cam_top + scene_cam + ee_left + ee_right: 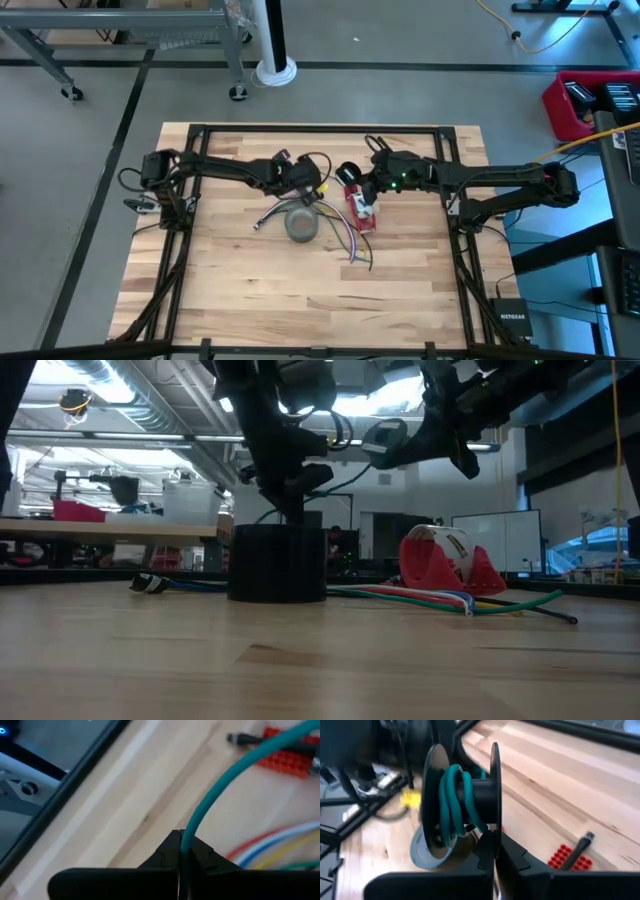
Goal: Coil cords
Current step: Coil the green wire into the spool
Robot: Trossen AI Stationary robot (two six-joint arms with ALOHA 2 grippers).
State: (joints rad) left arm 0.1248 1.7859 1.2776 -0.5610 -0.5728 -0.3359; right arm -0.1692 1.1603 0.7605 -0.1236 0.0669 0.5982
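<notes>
Two grippers clamped: my left gripper (181, 851) pinching the green cord (227, 777), right gripper (495, 851) gripping its spool (465, 800); NETGEAR box (511, 319) beside the wooden table (230, 290)

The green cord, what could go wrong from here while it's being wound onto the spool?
The left gripper pinches the green cord at its fingertips only; tension might pull it free. The right gripper clamps just the rim of the black spool, which could twist or drop. Slack might snag the grey tape roll.
</notes>
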